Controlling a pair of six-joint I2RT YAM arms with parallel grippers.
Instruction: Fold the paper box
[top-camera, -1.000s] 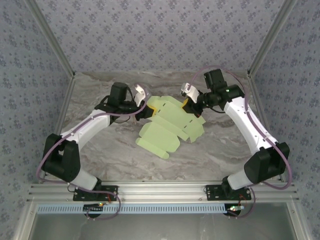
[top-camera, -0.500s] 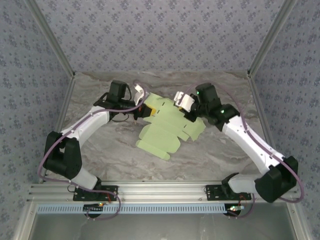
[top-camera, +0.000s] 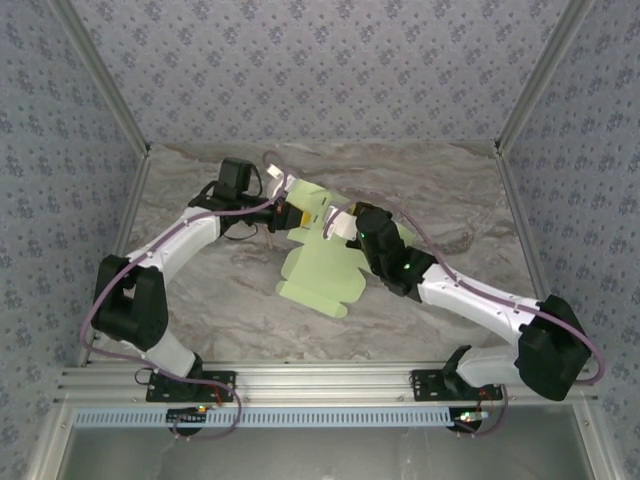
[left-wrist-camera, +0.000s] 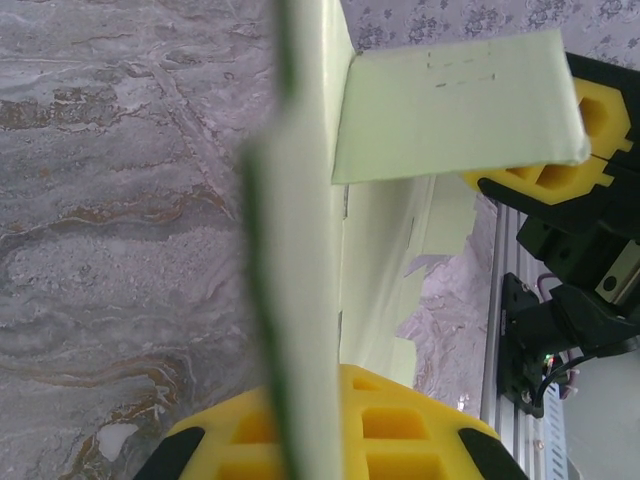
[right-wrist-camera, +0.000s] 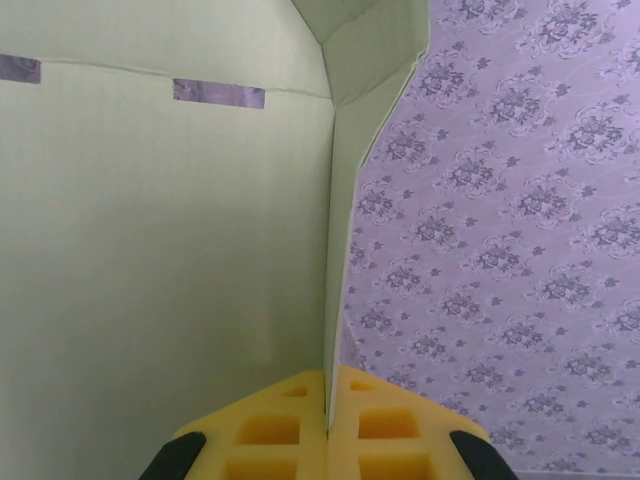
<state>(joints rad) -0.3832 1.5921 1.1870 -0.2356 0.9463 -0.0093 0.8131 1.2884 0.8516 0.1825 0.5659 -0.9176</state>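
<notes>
- paper box (top-camera: 318, 272): thin pale-green die-cut card, near flaps lying flat mid-table (top-camera: 200, 290) on grey marbled top, far panels standing up.
- L gripper (left-wrist-camera: 318, 425): is pinching card's edge btwn yellow honeycomb pads (left-wrist-camera: 400, 435).
- R gripper (right-wrist-camera: 328, 420): is clamping upright panel near a crease.

left arm (top-camera: 180, 243): white shells; black joints and black base
right arm (top-camera: 470, 298): same white and black; small green light (top-camera: 407, 266) on the forearm
cables (top-camera: 88, 318): purple; looped along each arm
left hand (left-wrist-camera: 320, 425): yellow pads (left-wrist-camera: 400, 432) with recessed cells; black fingers (left-wrist-camera: 170, 458)
right hand (right-wrist-camera: 328, 425): matching yellow celled pads
</notes>
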